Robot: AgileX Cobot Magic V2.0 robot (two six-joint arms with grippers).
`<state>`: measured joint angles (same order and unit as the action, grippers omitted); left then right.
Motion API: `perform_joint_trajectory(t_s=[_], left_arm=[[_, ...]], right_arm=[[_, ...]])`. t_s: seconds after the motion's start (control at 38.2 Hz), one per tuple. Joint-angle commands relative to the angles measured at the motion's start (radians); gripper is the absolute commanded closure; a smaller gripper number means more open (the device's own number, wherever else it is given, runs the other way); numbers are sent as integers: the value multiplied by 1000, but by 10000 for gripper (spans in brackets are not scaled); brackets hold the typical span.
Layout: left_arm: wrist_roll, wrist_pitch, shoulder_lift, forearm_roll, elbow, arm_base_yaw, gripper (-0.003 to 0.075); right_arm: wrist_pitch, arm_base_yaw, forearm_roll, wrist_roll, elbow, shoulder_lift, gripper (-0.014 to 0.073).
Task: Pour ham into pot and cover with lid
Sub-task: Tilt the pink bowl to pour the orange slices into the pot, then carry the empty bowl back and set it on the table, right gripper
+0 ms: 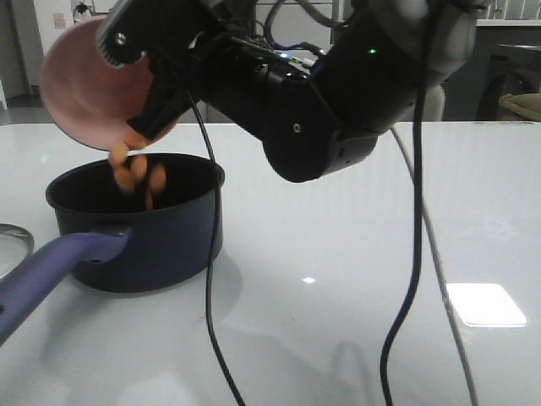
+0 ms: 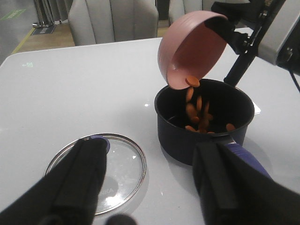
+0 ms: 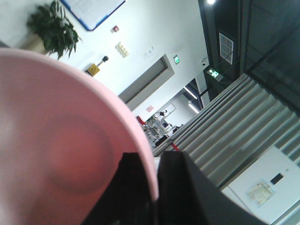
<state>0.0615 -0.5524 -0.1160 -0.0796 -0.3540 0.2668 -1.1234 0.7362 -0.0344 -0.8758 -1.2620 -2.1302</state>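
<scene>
My right gripper (image 1: 144, 101) is shut on the rim of the pink bowl (image 1: 89, 80) and holds it tipped steeply over the dark navy pot (image 1: 169, 245). Orange ham pieces (image 1: 135, 173) fall from the bowl into the pot. In the left wrist view the bowl (image 2: 190, 47) hangs above the pot (image 2: 178, 136), with ham (image 2: 197, 117) in mid-air and on the pot's bottom. The glass lid (image 2: 122, 168) lies flat on the table beside the pot, its blue knob (image 2: 104, 142) partly behind a finger. My left gripper (image 2: 152, 187) is open and empty, above the lid and the purple handle (image 2: 243, 157).
The white table (image 1: 380, 254) carries the pot at the left. The pot's purple handle (image 1: 51, 262) points toward the front left edge. The lid's rim (image 1: 13, 237) shows at the far left. Black cables (image 1: 414, 279) hang from the right arm over the table's middle.
</scene>
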Motion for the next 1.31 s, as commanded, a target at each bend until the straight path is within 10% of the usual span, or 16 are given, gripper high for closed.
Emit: perform_joint_trajectory(t_s=[0.0,0.13,0.24,0.42,0.81,1.28], left_arm=[[0,74,-11,5,-29,7,283],[0,74,-11,5,-29,7,283],[0,74,-11,5,-29,7,283],[0,74,-11,5,-29,7,283],[0,74,-11,7,-24,7,283],[0,76,-11,7,-22,7,283]], right_arm=[[-164,-2,18,-84,-24,58,456],[-161,-2,-7,-22,-24,58,456],[-116,1,-110,271,-24,67,456],[284,1,-176,635,-47,161,456],[1160,-22,-179,653,-239,354,456],[1704,-270,-56,781,-255,451,456]])
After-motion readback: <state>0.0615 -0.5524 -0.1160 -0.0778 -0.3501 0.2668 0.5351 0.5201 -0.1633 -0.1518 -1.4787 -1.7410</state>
